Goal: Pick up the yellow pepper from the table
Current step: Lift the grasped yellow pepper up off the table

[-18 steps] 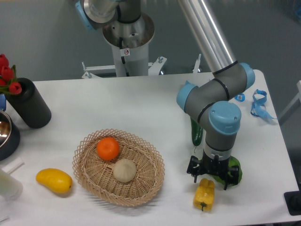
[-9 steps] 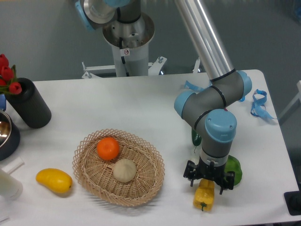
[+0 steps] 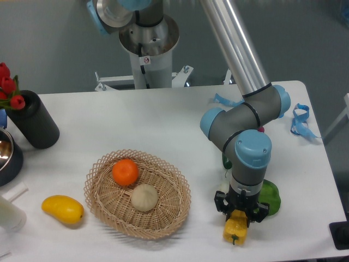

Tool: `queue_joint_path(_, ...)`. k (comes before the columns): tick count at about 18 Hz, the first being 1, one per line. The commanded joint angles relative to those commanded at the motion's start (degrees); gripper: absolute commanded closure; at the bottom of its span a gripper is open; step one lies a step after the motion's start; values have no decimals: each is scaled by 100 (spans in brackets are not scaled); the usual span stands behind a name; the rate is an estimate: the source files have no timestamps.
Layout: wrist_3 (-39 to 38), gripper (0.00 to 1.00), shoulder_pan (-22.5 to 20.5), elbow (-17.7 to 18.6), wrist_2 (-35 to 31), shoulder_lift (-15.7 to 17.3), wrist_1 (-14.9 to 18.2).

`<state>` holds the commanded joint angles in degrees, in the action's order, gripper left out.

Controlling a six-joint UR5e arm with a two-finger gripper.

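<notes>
White table, near its front right corner — gripper low over the yellow pepper.
Fingers straddled the pepper's upper end, which lay directly beneath them on the table — whether they clamped it could not be told.

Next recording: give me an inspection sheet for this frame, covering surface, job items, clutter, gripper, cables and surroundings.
Surface: white table, rounded corners.
Job's things: yellow pepper lying near the front edge, right side.
Clutter: wicker basket with an orange and a pale round item; yellow fruit; green items behind the arm; black cylinder; red flowers; blue straps.
Gripper: gripper down over the pepper's upper end; jaw state unclear.
Cables: nothing seen.
Surroundings: grey wall, arm's base post.
</notes>
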<state>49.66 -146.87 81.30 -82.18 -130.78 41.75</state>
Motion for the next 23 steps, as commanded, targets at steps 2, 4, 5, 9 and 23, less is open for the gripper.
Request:
queue_joint_path(2, -17, 79, 0, -96, 0, 70, 0)
queue_joint_path(4, -53, 79, 9, -71, -9, 384, 26)
queue_joint_path(5, -61, 79, 52, -44, -9, 578, 44)
queue_joint_path(9, 314, 79, 105, 122, 9, 1589, 481)
queue_joint_path(23, 1872, 79, -123, 281, 26, 2769, 2804)
